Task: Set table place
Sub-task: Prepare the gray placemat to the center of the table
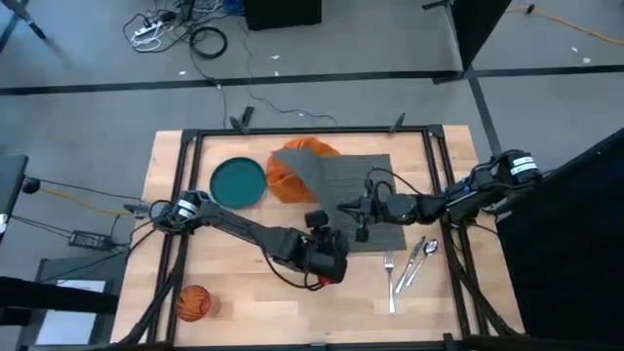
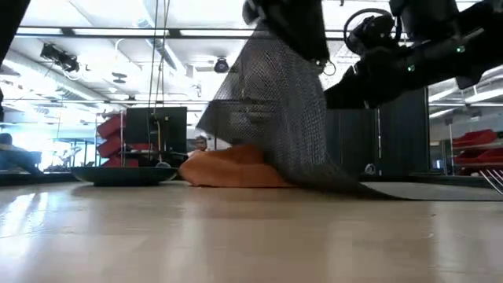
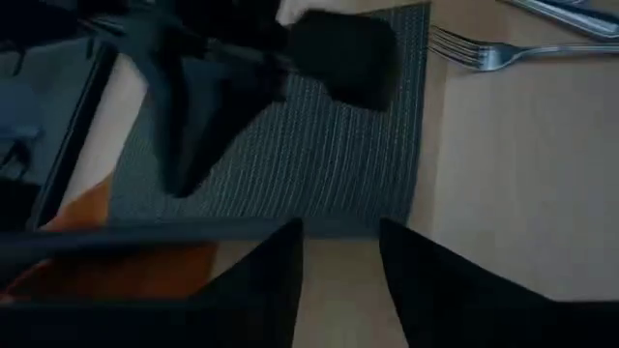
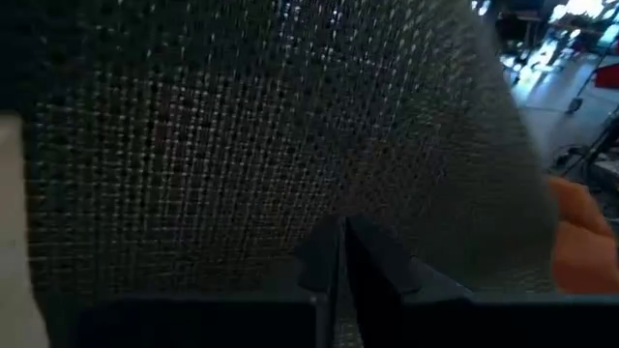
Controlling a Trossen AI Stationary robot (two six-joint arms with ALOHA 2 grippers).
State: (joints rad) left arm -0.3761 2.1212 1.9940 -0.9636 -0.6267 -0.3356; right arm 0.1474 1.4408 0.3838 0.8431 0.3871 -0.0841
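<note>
Grey ribbed placemat [image 1: 341, 190] sits just past table [image 1: 253, 283] centre, toward one o'clock, one edge lifted over the orange napkin [image 1: 291, 180]. Right gripper [image 1: 363, 216] pushes against that mat, fingers pressed together. Left gripper [image 3: 338, 280], spread empty, hovers at its six o'clock edge.

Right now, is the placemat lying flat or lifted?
Partly lifted: the right gripper pushes against the placemat's raised part over the orange napkin.

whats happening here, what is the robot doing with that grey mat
The right gripper is pushing against the placemat's raised flap, which drapes over the orange napkin. The left gripper hovers open near the mat's front edge. The teal plate, cutlery and cup sit untouched on the table.
</note>
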